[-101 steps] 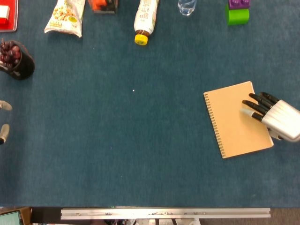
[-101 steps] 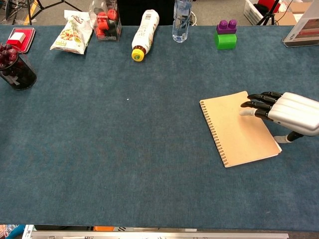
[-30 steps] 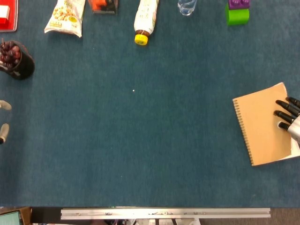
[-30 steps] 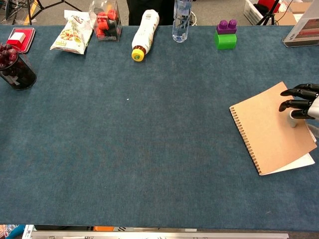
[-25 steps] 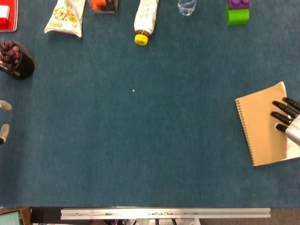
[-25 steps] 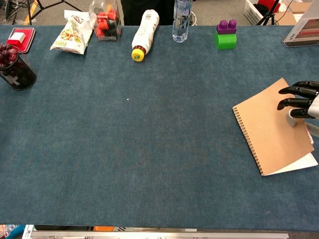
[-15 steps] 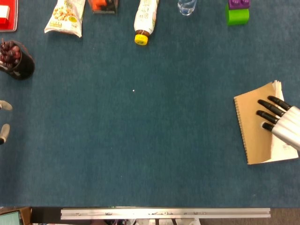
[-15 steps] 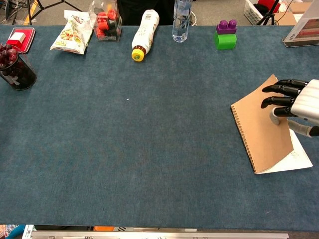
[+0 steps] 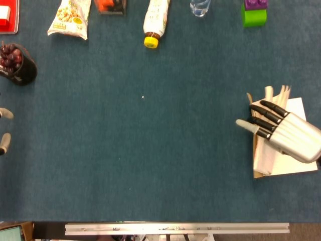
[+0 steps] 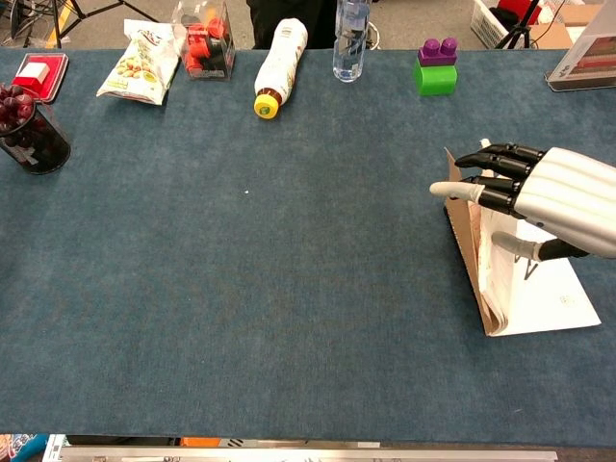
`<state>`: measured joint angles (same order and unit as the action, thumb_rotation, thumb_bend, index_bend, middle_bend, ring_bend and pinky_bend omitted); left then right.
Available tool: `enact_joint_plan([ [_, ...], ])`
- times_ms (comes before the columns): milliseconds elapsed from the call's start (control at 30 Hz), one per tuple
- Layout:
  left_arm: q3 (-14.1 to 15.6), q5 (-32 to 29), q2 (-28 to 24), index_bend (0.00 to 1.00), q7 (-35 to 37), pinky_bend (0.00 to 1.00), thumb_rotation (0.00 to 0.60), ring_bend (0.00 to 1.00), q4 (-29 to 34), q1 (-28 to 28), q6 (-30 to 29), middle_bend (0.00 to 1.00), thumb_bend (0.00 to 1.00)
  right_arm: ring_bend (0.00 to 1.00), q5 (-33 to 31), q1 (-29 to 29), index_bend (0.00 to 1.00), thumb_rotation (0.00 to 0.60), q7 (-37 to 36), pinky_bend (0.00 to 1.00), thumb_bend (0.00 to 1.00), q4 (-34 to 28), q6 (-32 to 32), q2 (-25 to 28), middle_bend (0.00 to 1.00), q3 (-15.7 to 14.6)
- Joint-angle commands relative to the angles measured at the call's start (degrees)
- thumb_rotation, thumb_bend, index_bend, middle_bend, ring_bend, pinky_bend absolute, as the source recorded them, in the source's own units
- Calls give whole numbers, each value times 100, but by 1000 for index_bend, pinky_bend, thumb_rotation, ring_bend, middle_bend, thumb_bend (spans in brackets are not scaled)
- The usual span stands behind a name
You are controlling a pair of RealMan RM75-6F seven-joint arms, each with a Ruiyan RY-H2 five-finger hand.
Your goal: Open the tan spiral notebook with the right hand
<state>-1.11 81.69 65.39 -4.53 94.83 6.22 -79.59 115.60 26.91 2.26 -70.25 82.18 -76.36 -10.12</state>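
Note:
The tan spiral notebook (image 9: 255,161) (image 10: 466,241) lies at the table's right side, its spine toward the middle. Its tan cover stands nearly upright, with several white pages fanned up behind it and a white page (image 10: 545,296) lying flat beneath. My right hand (image 9: 284,133) (image 10: 552,198) is over the raised cover, its dark fingers (image 10: 489,177) reaching left past the top edge and its thumb on the page side, so it holds the cover and lifted pages. Only fingertips of my left hand (image 9: 4,128) show at the head view's left edge.
Along the far edge stand a green and purple block (image 10: 435,67), a water bottle (image 10: 351,38), a lying bottle with a yellow cap (image 9: 154,22), a box of red items (image 10: 205,43) and a snack bag (image 9: 70,17). A dark cup of grapes (image 9: 16,63) sits far left.
My right hand dragged the notebook rightward, then swung left and up with the cover. The cover went from flat to nearly upright, and white pages now show.

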Motion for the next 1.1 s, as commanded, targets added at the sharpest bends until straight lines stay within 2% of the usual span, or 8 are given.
enact_joint_plan([
  [33,-2,0,-4,375,8,261,600,164,1,0,-2,110,322,122,15,10,108,600,-90,169,346,127,28,-208,304,42],
  [567,-13,-15,-10,375,5,261,600,164,-12,-3,-12,110,322,125,28,86,108,600,-679,169,334,782,187,-1119,311,57],
  [1100,-6,-13,-16,375,-5,261,600,164,-1,0,-1,110,321,131,62,122,108,600,-943,170,335,1033,619,-1410,317,85],
])
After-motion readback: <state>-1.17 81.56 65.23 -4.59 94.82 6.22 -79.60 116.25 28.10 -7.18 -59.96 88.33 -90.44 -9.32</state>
